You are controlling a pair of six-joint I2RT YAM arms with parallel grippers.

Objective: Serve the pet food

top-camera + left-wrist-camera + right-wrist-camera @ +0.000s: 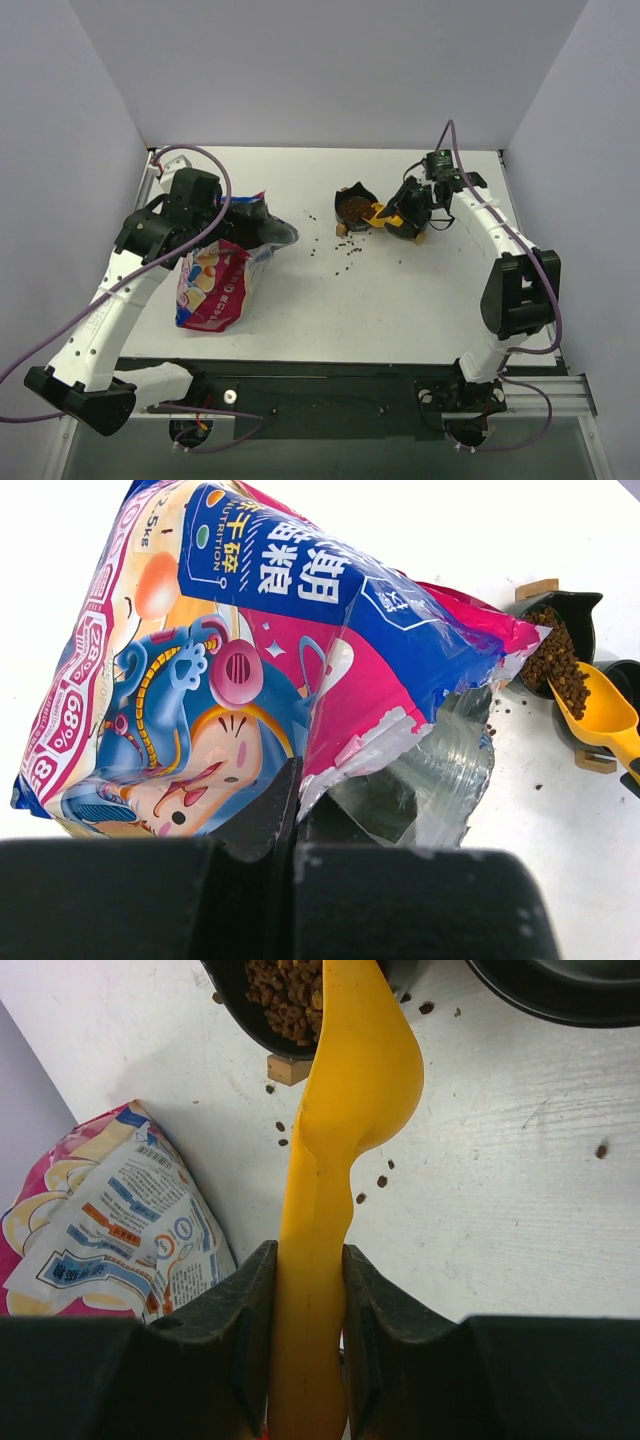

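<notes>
The pet food bag (213, 285) lies at the left of the table, its torn top open toward the middle. My left gripper (240, 228) is shut on the edge of that opening (320, 770). Brown kibble (352, 207) fills a black bowl (352, 189) at centre right. My right gripper (305, 1280) is shut on the handle of the yellow scoop (345, 1130), whose head hangs over the bowl's rim (235, 990) above the kibble (285, 990). The left wrist view shows the same bowl (580, 610) and scoop (605, 715) beyond the bag (250, 660).
A second black bowl (408, 232) sits just right of the first, under my right gripper (400, 213); its rim (540, 995) shows at the top right of the right wrist view. Loose pellets (335, 247) are scattered on the white table between bag and bowls.
</notes>
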